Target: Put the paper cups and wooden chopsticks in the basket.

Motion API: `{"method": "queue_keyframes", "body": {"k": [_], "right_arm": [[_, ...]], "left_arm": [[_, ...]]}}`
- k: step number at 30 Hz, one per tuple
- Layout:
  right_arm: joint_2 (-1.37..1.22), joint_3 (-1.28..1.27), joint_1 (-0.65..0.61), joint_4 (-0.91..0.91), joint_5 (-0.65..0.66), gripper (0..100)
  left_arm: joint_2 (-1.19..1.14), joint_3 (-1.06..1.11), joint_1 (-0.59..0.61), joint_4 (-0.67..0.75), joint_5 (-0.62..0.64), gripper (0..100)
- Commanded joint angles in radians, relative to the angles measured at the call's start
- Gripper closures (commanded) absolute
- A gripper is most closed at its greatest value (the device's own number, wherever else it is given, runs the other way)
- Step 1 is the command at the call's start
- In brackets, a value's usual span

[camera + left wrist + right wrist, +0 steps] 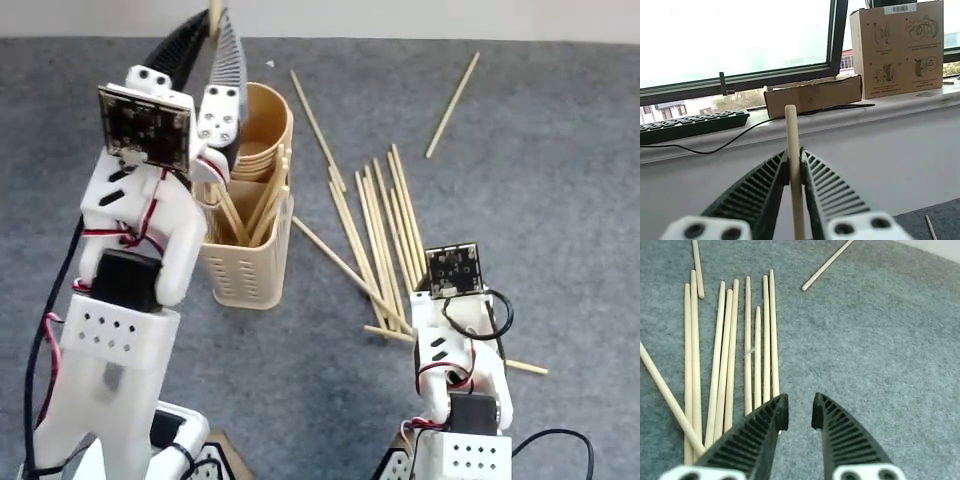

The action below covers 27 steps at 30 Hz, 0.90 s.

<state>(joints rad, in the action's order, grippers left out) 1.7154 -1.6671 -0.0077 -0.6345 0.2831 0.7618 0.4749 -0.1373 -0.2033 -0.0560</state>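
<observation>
The left gripper [794,159] is clamped on one held chopstick [791,125]. The stick stands upright between the jaws, its end clear above the fingertips. In the high view this gripper lies at 12 o'clock from the basket [243,275]. The basket holds nested paper cups [268,120] in its 12 o'clock half and several stored chopsticks [240,215] leaning in its 6 o'clock half.

The right gripper [800,405] has its jaws apart with nothing between them. It hangs over the grey mat [560,250], just beside the near ends of the loose chopsticks [747,340]. This bundle lies on the mat at 3 o'clock from the basket. A lone chopstick [452,105] lies at 1 o'clock from the bundle, apart from it.
</observation>
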Motion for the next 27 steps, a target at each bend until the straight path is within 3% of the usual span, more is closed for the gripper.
{"method": "queue_keyframes", "body": {"k": [1, 5, 14, 17, 21, 27], "right_arm": [[0.012, -0.124, -0.015, -0.004, -0.009, 90.4], [0.012, -0.124, -0.015, -0.004, -0.009, 90.4], [0.012, -0.124, -0.012, -0.005, -0.009, 90.4], [0.012, -0.124, -0.012, -0.007, -0.009, 90.4], [0.012, -0.124, -0.012, -0.027, -0.008, 90.4], [0.012, -0.122, -0.012, -0.050, 0.043, 90.4]], "left_arm": [[0.054, -0.058, 0.036, 0.020, 0.012, 93], [0.090, -0.058, 0.036, -0.009, 0.012, 88], [0.101, -0.071, 0.044, -0.043, 0.012, 88], [0.099, -0.153, 0.177, -0.084, 0.014, 90], [0.082, -0.343, 0.407, -0.330, 0.009, 96], [-0.119, -0.665, 0.687, -0.936, 0.008, 93]]}}
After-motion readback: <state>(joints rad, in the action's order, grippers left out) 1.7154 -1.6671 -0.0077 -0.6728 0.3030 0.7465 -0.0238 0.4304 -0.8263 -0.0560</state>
